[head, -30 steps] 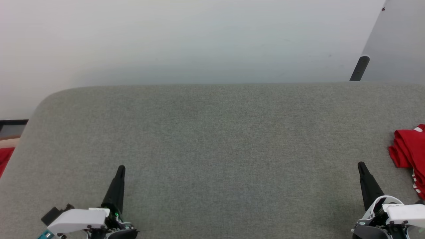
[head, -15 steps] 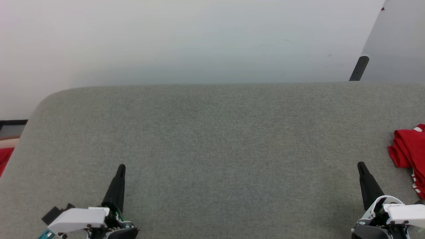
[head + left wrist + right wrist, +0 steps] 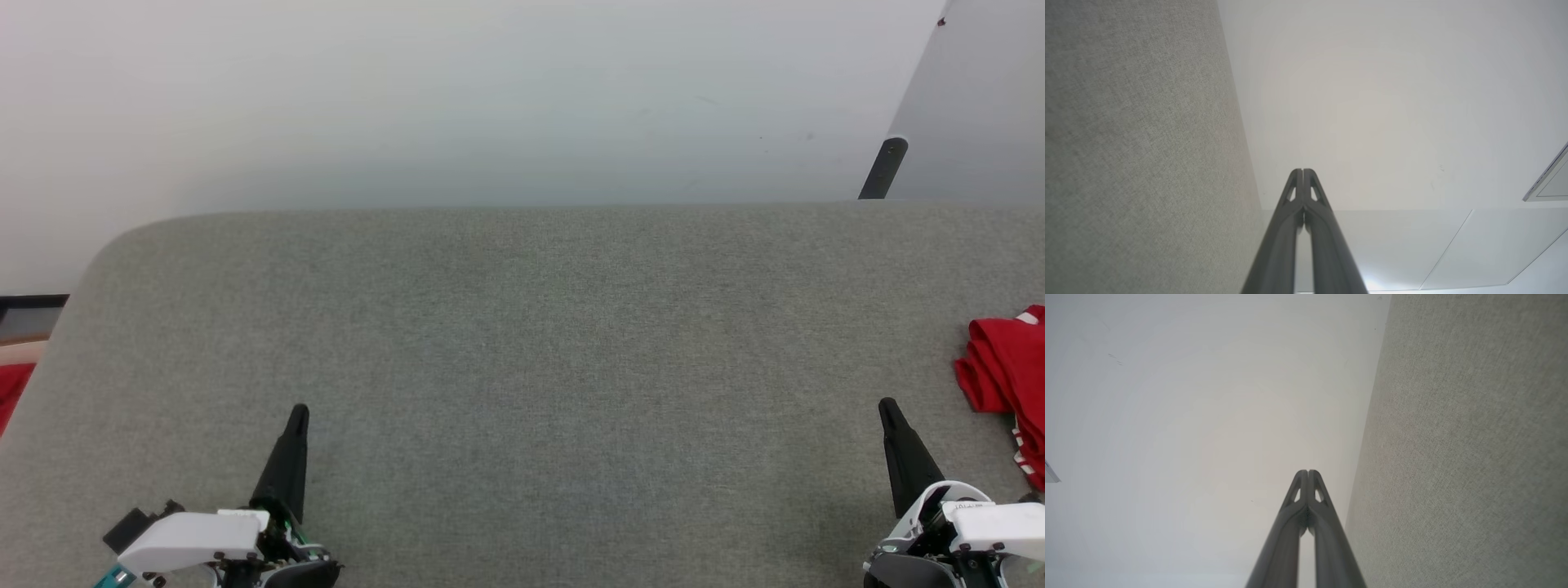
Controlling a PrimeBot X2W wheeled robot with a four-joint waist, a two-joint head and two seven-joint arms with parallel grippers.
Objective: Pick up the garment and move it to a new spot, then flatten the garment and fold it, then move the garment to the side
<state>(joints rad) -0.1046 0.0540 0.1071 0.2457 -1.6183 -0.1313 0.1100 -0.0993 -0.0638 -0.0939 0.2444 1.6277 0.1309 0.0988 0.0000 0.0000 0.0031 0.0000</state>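
Observation:
The garment (image 3: 1008,371), bright red with a bit of striped trim, lies folded in layers at the table's right edge, partly cut off by the head view's border. My right gripper (image 3: 886,406) hovers low over the grey table just left of the garment, apart from it, fingers pressed together and holding nothing. In its own wrist view the right gripper (image 3: 1307,472) is shut, tips touching. My left gripper (image 3: 299,410) rests at the lower left, also shut and empty; the left gripper (image 3: 1303,170) shows closed tips in the left wrist view.
A grey fabric-covered table (image 3: 522,327) spans the head view, with a rounded far-left corner. A pale wall stands behind it. A dark post (image 3: 882,169) rises at the far right. A red cloth scrap (image 3: 12,392) lies off the table's left edge.

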